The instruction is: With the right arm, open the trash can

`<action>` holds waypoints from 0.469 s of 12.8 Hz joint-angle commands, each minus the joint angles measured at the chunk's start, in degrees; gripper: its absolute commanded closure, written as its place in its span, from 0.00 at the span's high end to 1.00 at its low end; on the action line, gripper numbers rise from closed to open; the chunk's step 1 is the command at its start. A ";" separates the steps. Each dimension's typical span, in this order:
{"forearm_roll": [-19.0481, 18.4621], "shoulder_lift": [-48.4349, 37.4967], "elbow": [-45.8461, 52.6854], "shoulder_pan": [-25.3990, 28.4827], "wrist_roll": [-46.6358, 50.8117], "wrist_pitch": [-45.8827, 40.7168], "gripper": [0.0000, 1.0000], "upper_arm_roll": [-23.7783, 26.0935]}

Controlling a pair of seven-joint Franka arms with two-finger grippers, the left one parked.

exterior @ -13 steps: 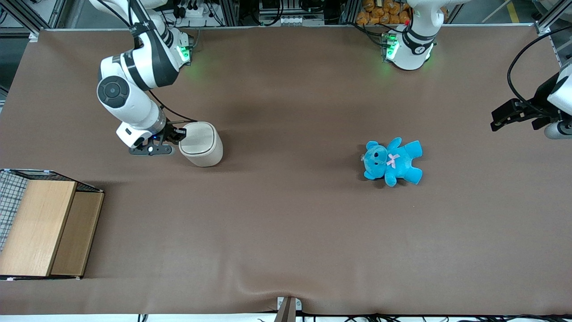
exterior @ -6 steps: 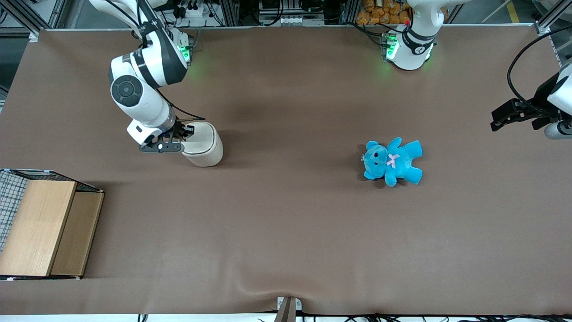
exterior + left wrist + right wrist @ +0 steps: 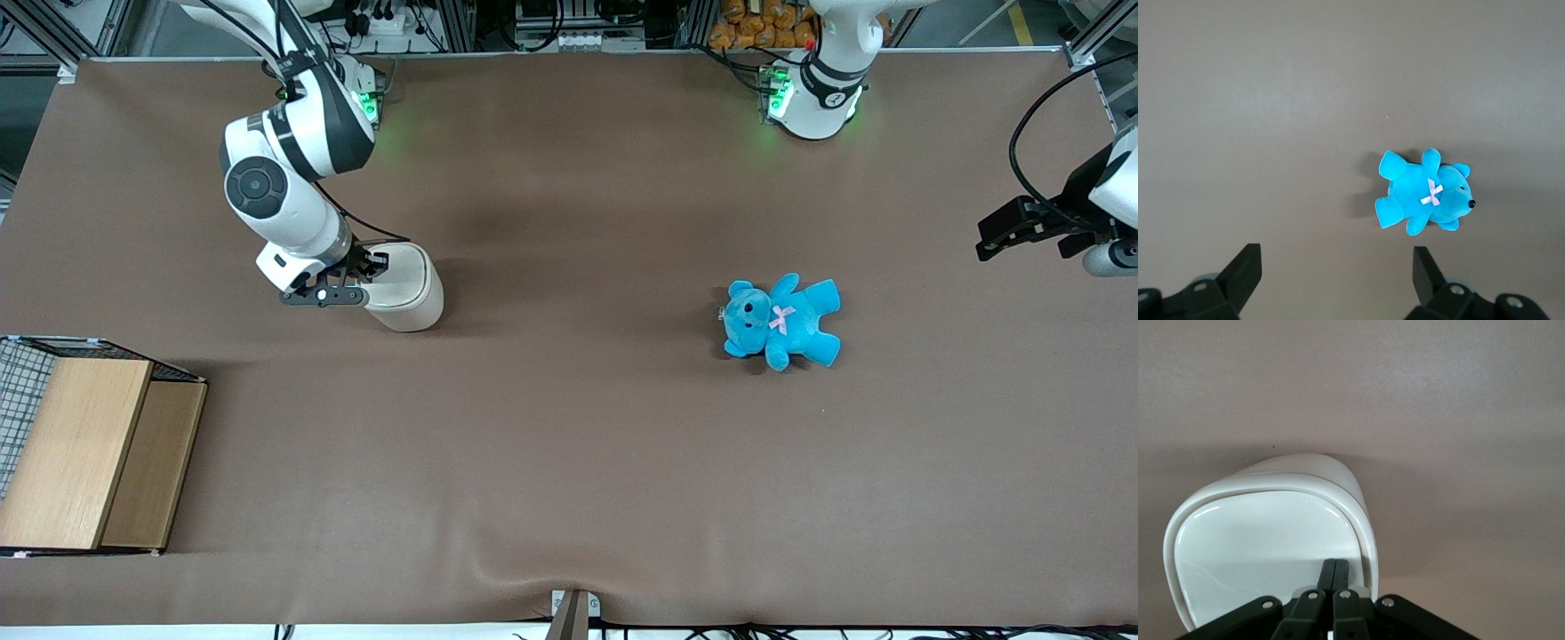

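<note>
The cream-white trash can (image 3: 416,292) stands upright on the brown table toward the working arm's end. Its flat lid (image 3: 1258,550) fills much of the right wrist view. The right arm (image 3: 284,178) reaches down over it. Its black gripper (image 3: 372,265) is shut, with the two fingers pressed together and nothing between them. In the right wrist view the gripper (image 3: 1335,567) has its tips resting on the lid, just inside the rim on the arm's side. I cannot tell whether the lid is tilted.
A blue teddy bear (image 3: 782,320) lies on the table toward the parked arm's end, and also shows in the left wrist view (image 3: 1425,197). A wooden box (image 3: 80,453) beside a wire basket (image 3: 18,382) sits at the working arm's end, nearer the front camera.
The right arm has swung toward the trash can. The shut gripper moved from beside the can's rim to over the lid's edge. The can has not shifted.
</note>
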 commanded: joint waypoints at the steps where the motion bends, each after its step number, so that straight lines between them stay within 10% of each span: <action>1: -0.06 0.94 -1.12 0.14 1.06 1.76 0.00 0.17; 3: -0.06 -0.11 0.71 -0.21 1.23 -2.79 0.04 0.26; 6: 0.12 -0.99 8.87 -0.65 1.23 -14.21 0.59 0.52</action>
